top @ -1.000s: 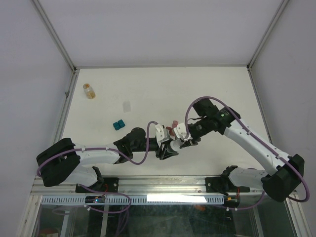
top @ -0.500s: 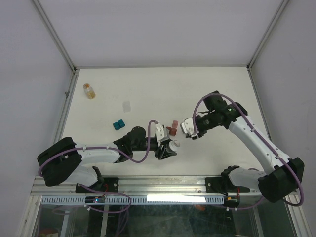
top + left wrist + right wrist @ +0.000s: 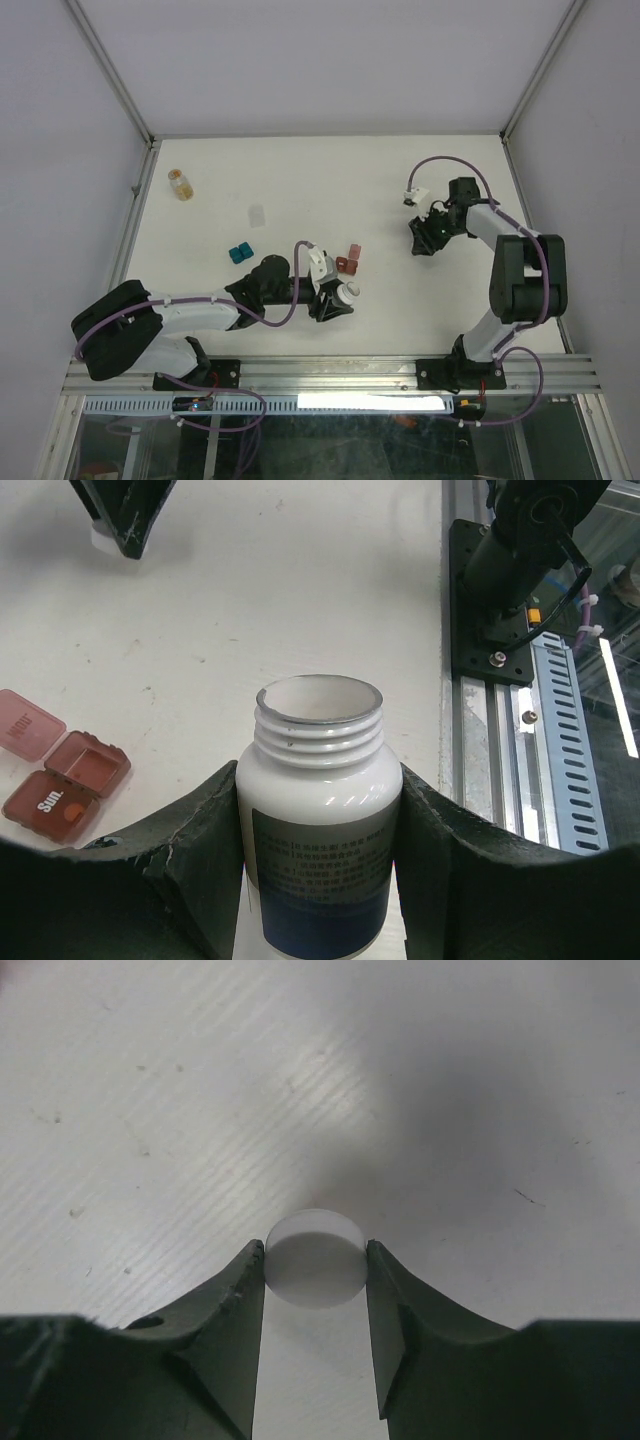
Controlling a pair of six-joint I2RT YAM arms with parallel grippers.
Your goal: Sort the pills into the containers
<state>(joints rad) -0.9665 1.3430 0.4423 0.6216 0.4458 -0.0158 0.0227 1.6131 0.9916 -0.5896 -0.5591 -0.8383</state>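
at the front of the surface, uncapped white bottle [image 3: 320, 870] clamped in the left claw [image 3: 320, 780]
white cap [image 3: 315, 1250] is pinched in the right claw [image 3: 316, 1265], well apart. dark red container [image 3: 62, 780] lies open just beside the bottle, teal container [image 3: 240, 253] further left; bottle is best tipped slowly over one compartment.

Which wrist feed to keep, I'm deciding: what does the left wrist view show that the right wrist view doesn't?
Only the left wrist view: the left end effector shut on the uncapped white bottle, the dark red container lying open on the table, and the metal rail at the near edge. Only the right wrist view: a close look at the round white cap gripped by the right end effector. Both: the table surface, and the right end effector, just a dark tip at the left view's top edge.
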